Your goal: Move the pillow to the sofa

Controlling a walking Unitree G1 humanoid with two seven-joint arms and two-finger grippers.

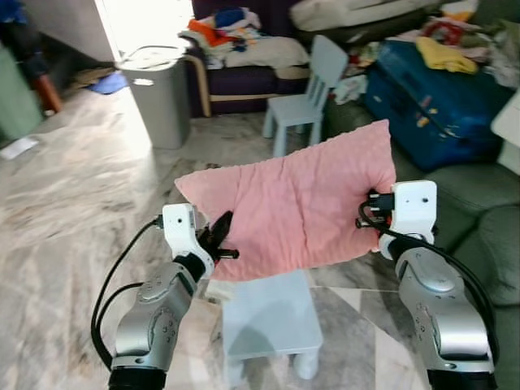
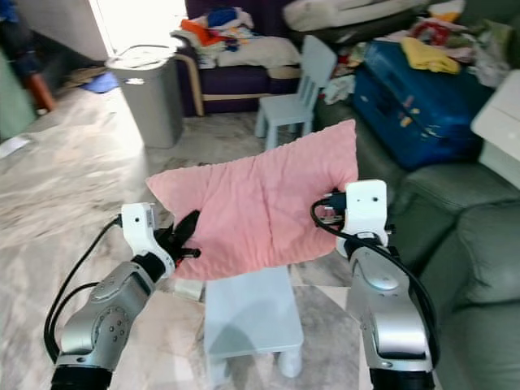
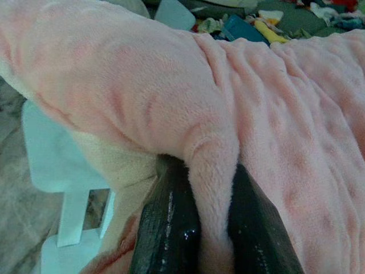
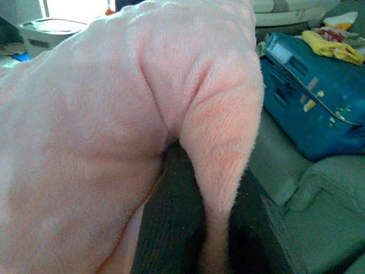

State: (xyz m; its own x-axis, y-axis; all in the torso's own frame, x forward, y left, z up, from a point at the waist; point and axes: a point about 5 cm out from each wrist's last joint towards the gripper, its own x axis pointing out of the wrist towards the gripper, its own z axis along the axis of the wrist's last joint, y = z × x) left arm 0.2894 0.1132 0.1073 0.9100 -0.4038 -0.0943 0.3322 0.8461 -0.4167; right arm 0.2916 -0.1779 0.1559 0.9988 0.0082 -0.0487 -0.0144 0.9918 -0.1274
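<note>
- Left eye view: a grey-green sofa (image 1: 479, 211) is running along the robot's right side, with a blue suitcase (image 1: 426, 101) lying on it, yellow cloth heaped on the case.
- A marbled floor (image 1: 73, 203) is spreading across the room.
- A dark armchair (image 1: 240, 77) at the far end is carrying a pile of laundry.
- A grey bin (image 1: 158, 93) is standing on the floor to the left of the armchair.
- The pink pillow (image 1: 296, 199) is hanging in the air between both arms, above a pale blue stool (image 1: 272, 321) and just left of the sofa, not resting on it.
- A pale blue child's chair (image 1: 305, 93) is standing beyond the pillow, near the sofa's end.
- The left gripper (image 1: 221, 244) is gripping the pillow's lower left corner; in the left wrist view its fingers (image 3: 165, 228) are pinching a fold of plush between them.
- The right gripper (image 1: 375, 213) is holding the pillow's right edge; in the right wrist view a fold of the fabric is being pinched between its dark fingers (image 4: 171, 228).
</note>
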